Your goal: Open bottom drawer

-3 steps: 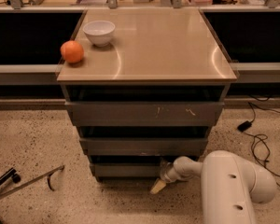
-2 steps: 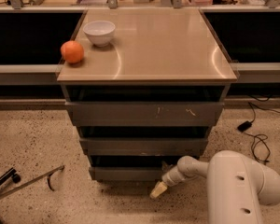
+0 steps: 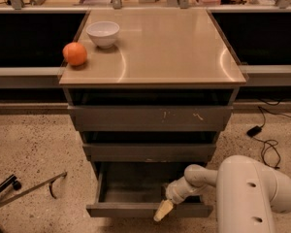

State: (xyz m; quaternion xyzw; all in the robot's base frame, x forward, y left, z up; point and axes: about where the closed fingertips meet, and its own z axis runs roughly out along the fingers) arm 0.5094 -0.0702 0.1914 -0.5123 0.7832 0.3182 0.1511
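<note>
Bottom drawer (image 3: 121, 210) pulled out at the foot of the cabinet (image 3: 160, 57), flat inside showing, below the middle drawer (image 3: 149, 152). Gripper (image 3: 163, 210) at its front lip, right of middle; open. Orange (image 3: 74, 54) and white bowl (image 3: 103, 33) on top, left side.

This looks like a robot lab or an office: a speckled floor (image 3: 34, 144) with loose cables (image 3: 269, 147) and a grey drawer cabinet (image 3: 150, 118). The gripper (image 3: 163, 210) hangs at the front edge of the bottom drawer (image 3: 131, 188).
</note>
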